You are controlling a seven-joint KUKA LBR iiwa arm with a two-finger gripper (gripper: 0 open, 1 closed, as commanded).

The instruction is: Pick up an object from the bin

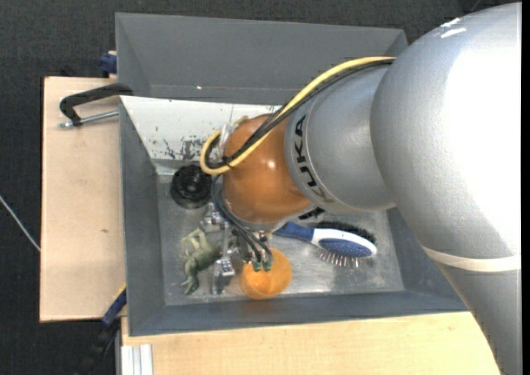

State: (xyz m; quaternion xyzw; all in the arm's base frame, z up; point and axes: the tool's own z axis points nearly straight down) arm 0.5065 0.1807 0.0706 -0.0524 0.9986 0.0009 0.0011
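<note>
Camera view: my end effector (240, 256) sits low beside the orange ball (269, 279), near side; I cannot tell its opening; nothing looks lifted yet.

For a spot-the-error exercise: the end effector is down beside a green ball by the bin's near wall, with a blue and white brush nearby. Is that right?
No: the ball is orange, not green. The camera view shows the end effector beside it by the bin's near wall, the blue and white brush nearby.

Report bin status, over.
End effector low in bin, near side. Orange ball right beside it, grasp unconfirmed. Greenish toy and blue brush flank it.
</note>
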